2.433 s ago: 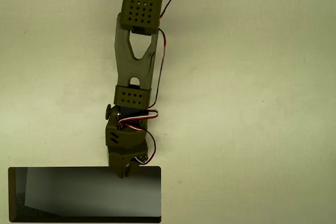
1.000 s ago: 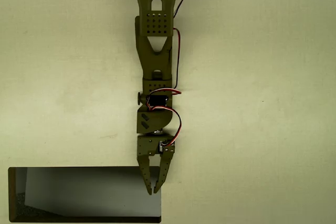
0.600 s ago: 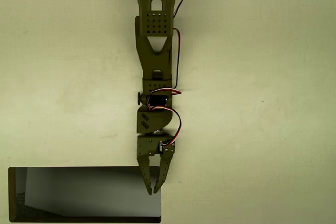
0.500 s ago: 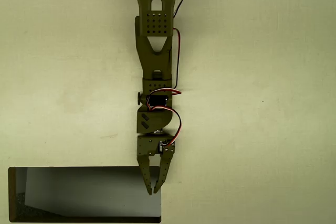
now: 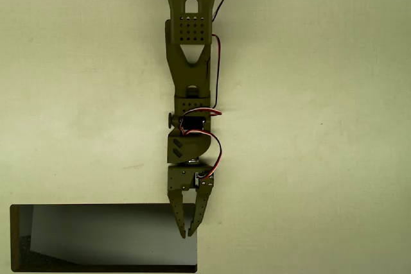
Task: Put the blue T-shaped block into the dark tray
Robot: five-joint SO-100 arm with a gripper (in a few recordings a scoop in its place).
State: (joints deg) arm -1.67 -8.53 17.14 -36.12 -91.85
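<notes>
Unmoved, claw [image 5: 189, 232] over dark tray [image 5: 96, 239]

From overhead, a plain pale cream-yellow matte desk [image 5: 308, 126] runs to every edge, with no wall, floor or window in sight. Its surface is smooth and lightly mottled, with faint darker smudges at the left and a tiny dark speck at the right. The light is soft and even, with a slight greenish cast and only weak shadows.
</notes>
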